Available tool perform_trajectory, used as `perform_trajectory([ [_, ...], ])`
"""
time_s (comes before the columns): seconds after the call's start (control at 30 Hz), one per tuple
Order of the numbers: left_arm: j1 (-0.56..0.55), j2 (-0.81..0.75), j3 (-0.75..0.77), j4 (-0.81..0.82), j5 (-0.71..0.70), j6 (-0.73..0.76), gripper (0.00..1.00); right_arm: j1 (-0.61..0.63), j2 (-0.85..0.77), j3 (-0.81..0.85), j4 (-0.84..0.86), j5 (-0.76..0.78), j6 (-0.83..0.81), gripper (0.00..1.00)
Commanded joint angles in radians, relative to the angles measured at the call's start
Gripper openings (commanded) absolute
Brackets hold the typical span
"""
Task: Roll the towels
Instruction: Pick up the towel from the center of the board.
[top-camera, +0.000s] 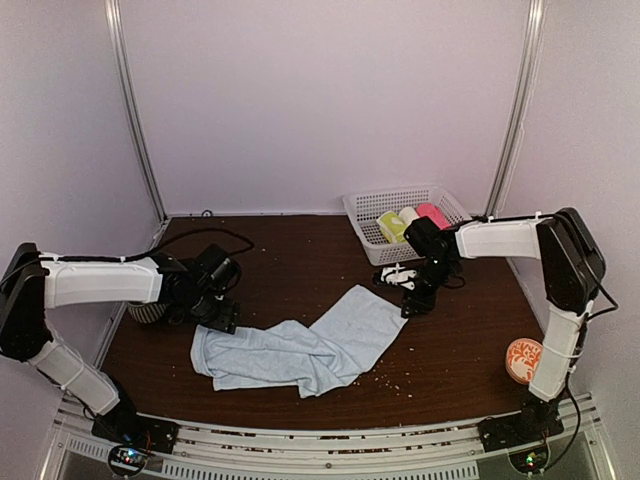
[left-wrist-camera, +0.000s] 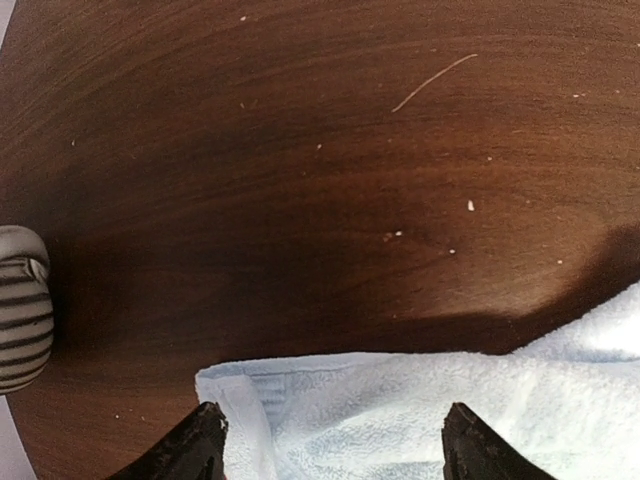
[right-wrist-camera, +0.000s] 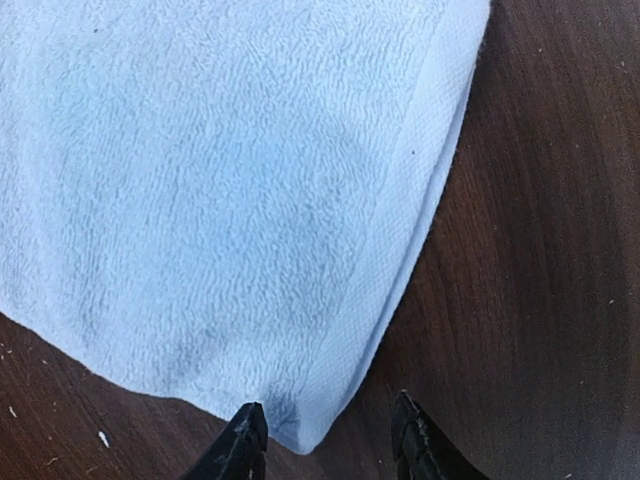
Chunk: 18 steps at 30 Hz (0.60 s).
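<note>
The pale blue towel (top-camera: 300, 350) lies crumpled and partly folded across the middle of the table. My left gripper (top-camera: 222, 318) hovers over its left end. In the left wrist view the towel's folded corner (left-wrist-camera: 420, 410) lies between the wide-apart fingertips of that gripper (left-wrist-camera: 335, 445), which is open. My right gripper (top-camera: 412, 305) is at the towel's far right corner. In the right wrist view that corner (right-wrist-camera: 230, 200) reaches just between the separated fingers of the gripper (right-wrist-camera: 325, 440), unclamped. A yellow-green towel roll (top-camera: 392, 226) sits in the basket.
A white mesh basket (top-camera: 372, 203) stands at the back right and also holds a cream roll (top-camera: 408, 215) and a pink roll (top-camera: 432, 214). A striped cup (top-camera: 145, 312) stands under the left arm, seen at the left edge (left-wrist-camera: 20, 305). An orange disc (top-camera: 523, 360) lies at the right edge.
</note>
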Motion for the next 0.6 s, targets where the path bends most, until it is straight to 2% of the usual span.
perform_trajectory([
  [0.0, 0.04, 0.019, -0.037, 0.002, -0.032, -0.029, 0.76, 0.002, 0.042, 0.04, -0.022, 0.009, 0.064, 0.43],
  [0.17, 0.069, 0.039, -0.055, 0.019, -0.027, -0.027, 0.78, 0.0, 0.065, 0.055, -0.052, 0.007, 0.088, 0.4],
  [0.4, 0.085, 0.085, -0.069, 0.065, -0.002, -0.012, 0.77, 0.0, 0.077, 0.068, -0.081, 0.029, 0.142, 0.27],
  [0.5, 0.085, 0.114, -0.072, 0.088, 0.006, -0.002, 0.7, 0.0, 0.08, 0.058, -0.089, 0.054, 0.165, 0.14],
  [0.57, 0.085, 0.131, -0.075, 0.104, 0.008, 0.0, 0.61, -0.002, 0.071, 0.045, -0.087, 0.055, 0.179, 0.04],
])
